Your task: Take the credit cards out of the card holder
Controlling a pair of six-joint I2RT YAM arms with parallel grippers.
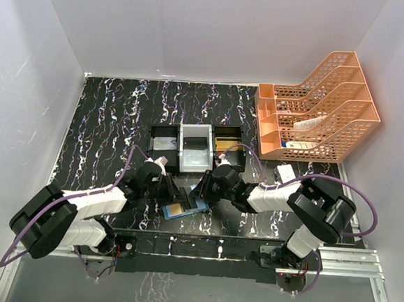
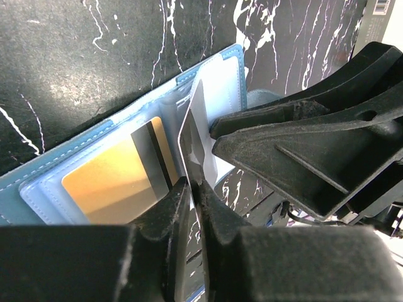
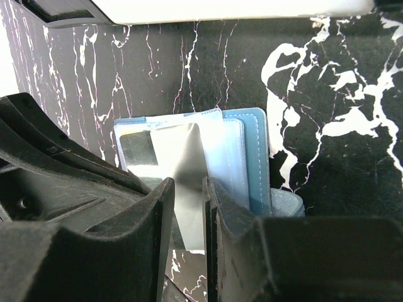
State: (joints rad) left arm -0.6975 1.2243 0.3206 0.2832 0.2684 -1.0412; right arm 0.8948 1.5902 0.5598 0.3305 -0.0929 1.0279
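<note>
The blue card holder lies open on the black marbled table between both grippers; it also shows in the left wrist view and the right wrist view. A gold-tan card with a dark stripe sits in its clear pocket. My left gripper is shut on the edge of a silver-grey card that stands up out of the holder. My right gripper has its jaws a little apart, with the same silver-grey card in front of its fingertips. In the top view the left gripper and right gripper meet over the holder.
A black-and-white three-compartment tray stands just behind the holder. An orange mesh file rack fills the back right. A small white box lies in front of the rack. White walls close in the table.
</note>
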